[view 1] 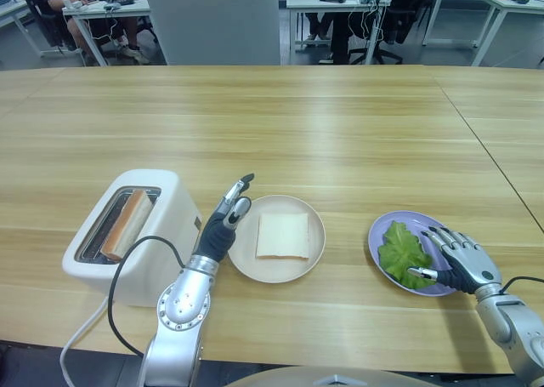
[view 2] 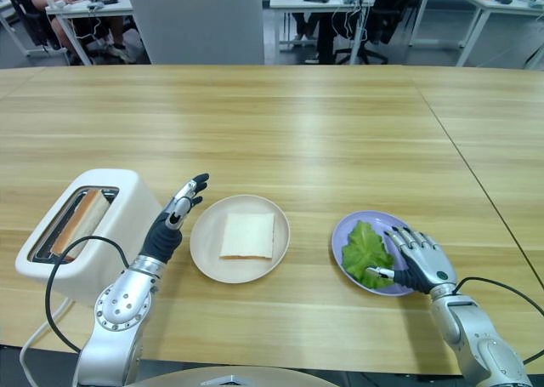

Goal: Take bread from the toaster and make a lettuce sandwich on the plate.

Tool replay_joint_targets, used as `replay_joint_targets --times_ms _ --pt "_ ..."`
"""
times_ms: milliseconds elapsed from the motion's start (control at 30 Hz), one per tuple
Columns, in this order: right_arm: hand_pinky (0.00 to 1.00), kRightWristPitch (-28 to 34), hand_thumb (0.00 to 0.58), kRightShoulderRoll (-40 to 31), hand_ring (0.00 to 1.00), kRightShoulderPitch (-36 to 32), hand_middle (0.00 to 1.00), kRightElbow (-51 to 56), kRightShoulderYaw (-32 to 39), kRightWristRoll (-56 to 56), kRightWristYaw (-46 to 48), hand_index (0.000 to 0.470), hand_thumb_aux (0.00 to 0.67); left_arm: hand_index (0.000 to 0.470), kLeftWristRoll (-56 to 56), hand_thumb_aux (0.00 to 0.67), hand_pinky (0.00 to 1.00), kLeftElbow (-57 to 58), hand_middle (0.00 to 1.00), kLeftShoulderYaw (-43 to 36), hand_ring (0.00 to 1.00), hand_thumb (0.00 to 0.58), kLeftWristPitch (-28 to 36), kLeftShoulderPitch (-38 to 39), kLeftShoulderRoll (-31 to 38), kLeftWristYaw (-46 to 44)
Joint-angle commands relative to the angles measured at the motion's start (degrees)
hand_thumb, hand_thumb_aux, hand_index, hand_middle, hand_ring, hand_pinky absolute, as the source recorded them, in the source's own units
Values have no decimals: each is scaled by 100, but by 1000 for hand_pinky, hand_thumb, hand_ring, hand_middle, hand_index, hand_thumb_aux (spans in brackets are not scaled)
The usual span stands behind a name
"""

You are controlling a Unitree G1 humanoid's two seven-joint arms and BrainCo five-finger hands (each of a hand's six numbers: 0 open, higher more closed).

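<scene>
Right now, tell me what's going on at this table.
A lettuce sandwich is partway made. One bread slice lies on the beige plate, and a second slice sits in the toaster. The robot's left hand, open and empty, hovers between toaster and plate. Its right hand is at the lettuce on the purple plate; whether it has a grip is unclear.

toaster [view 1: 161, 191]: no legible print — plain white casing
plate [view 1: 276, 202]: nothing to read
purple plate [view 1: 425, 219]: nothing to read
desks behind [view 1: 340, 0]: items too small to make out any text — none can be read
</scene>
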Motion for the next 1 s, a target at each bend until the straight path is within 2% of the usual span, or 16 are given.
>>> replay_joint_targets --times_ms 33,133,167,200,267,300,700,1000 --pt "35 16 0 -105 35 55 35 -94 81 -14 95 0 0 0 7 0 0 -128 0 -97 0 0 82 72 -4 9" --pt "51 76 0 -148 51 63 51 -43 101 -36 126 0 0 0 37 0 0 -148 0 -166 0 0 83 113 6 17" --pt "59 83 297 -166 59 46 59 -33 115 -40 138 139 202 0 42 0 0 -154 0 -184 0 0 81 134 7 23" --pt "67 77 464 -184 67 28 67 -40 122 -53 122 254 370 0 64 0 0 -158 0 -204 0 0 77 154 11 32" --pt "71 82 484 -207 71 3 71 -73 131 -56 138 272 397 0 46 0 0 -139 0 -192 0 0 80 159 -17 68" --pt "86 82 580 -216 86 6 86 -89 136 -64 136 460 670 0 55 0 0 -118 0 -177 0 0 73 146 -11 78" --pt "110 221 580 -292 110 -33 110 -139 241 -233 125 460 670 0 -23 0 0 -72 0 -91 0 0 12 143 18 114" --pt "98 243 580 -276 98 -170 98 -463 -57 57 50 460 670 0 -4 0 0 115 0 -162 0 0 -41 98 -1 140"
